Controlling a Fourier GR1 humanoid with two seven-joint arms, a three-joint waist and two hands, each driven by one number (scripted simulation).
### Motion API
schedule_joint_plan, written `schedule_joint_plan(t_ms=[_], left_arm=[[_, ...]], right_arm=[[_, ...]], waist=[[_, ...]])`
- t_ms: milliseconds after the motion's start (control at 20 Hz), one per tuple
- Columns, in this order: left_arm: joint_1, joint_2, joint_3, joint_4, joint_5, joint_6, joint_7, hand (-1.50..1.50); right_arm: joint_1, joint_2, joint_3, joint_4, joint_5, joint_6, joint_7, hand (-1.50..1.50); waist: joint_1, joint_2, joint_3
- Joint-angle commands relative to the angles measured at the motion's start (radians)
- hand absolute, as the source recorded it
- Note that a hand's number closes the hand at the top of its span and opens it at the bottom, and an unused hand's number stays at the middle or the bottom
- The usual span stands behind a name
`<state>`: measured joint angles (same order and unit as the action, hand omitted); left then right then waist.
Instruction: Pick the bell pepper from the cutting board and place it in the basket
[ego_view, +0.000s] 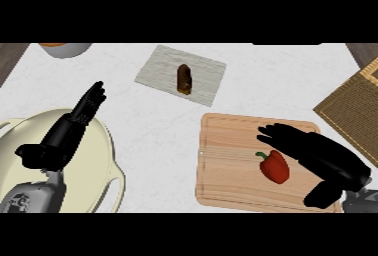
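A red bell pepper (275, 167) with a green stem lies on the wooden cutting board (229, 170) at the lower right. My right hand (314, 152) hovers over the board just right of the pepper, fingers spread and straight, thumb low near the board's front corner; it holds nothing. The woven basket (354, 112) sits at the right edge, partly cut off. My left hand (77, 117) rests open at the left, fingers pointing up, over a cream bowl.
A large cream bowl (103, 165) fills the lower left. A grey cloth (166, 70) with a brown item (184, 78) lies at the back centre. A white bowl (65, 48) with orange contents stands at the back left. White counter separates them.
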<state>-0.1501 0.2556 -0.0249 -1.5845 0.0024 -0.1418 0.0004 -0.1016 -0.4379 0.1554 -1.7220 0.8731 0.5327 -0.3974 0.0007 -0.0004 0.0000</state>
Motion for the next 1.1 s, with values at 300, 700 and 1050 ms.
schedule_joint_plan(t_ms=[300,700,1050], left_arm=[[0.015,-0.024,0.039,-0.017,-0.030,-0.042,-0.008,0.00],[0.016,-0.020,0.079,-0.002,-0.022,-0.083,-0.012,0.00],[-0.048,-0.057,0.072,0.007,-0.050,-0.067,0.049,0.00]], right_arm=[[-0.014,0.106,0.051,0.101,0.147,-0.077,0.012,-1.50],[-0.036,0.129,0.041,0.184,0.216,-0.092,0.025,-1.50],[-0.052,0.150,0.060,0.253,0.252,-0.084,-0.018,-1.50]], waist=[[0.001,0.000,0.000],[0.001,0.000,0.000],[0.000,0.001,0.000]])
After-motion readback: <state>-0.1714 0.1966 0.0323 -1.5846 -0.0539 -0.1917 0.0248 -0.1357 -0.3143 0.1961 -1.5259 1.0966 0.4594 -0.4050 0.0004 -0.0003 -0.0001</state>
